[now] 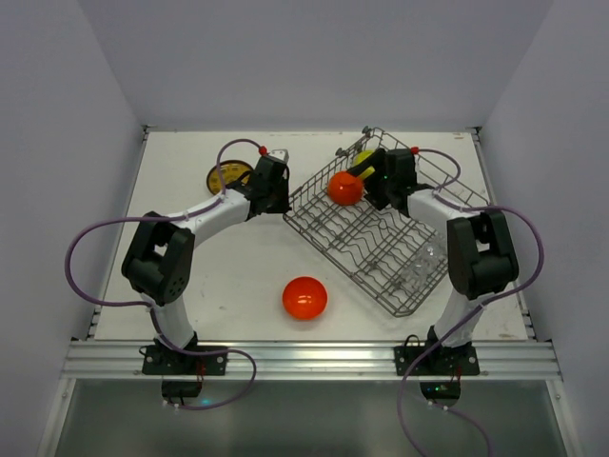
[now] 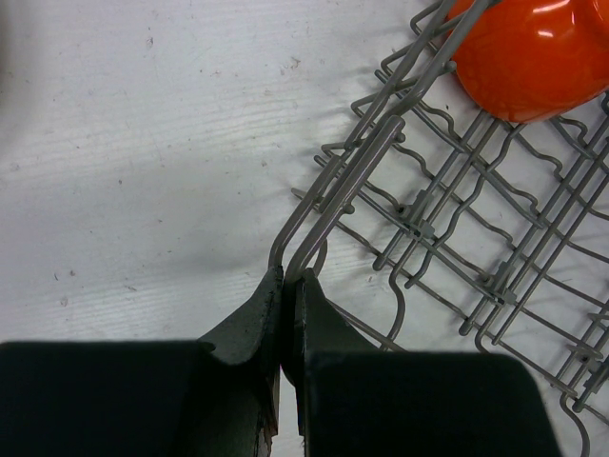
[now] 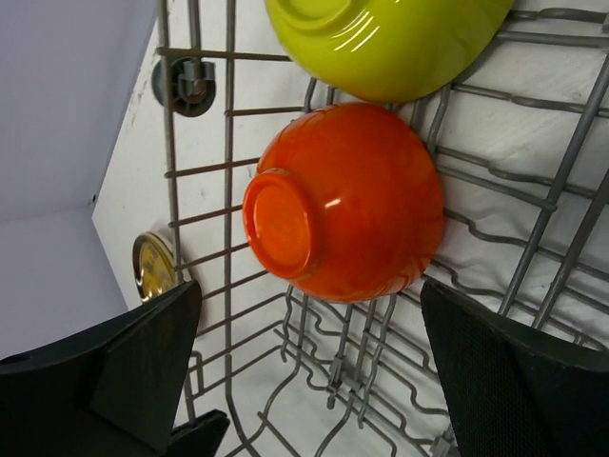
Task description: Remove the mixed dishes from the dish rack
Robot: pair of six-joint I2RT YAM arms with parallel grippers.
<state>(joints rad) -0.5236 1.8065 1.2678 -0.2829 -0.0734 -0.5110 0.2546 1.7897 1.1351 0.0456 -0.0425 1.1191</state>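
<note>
Ahead of right pincer (image 3: 309, 290), orange bowl (image 3: 352, 200)

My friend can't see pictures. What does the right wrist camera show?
An orange bowl lies tipped in the grey wire dish rack, between the wide-open black fingers of the right gripper. A yellow-green bowl sits just beyond it.

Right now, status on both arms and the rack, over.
Left fingers shut on dish rack corner. Right fingers open, flanking orange bowl in rack. Yellow-green bowl close beside it.
</note>
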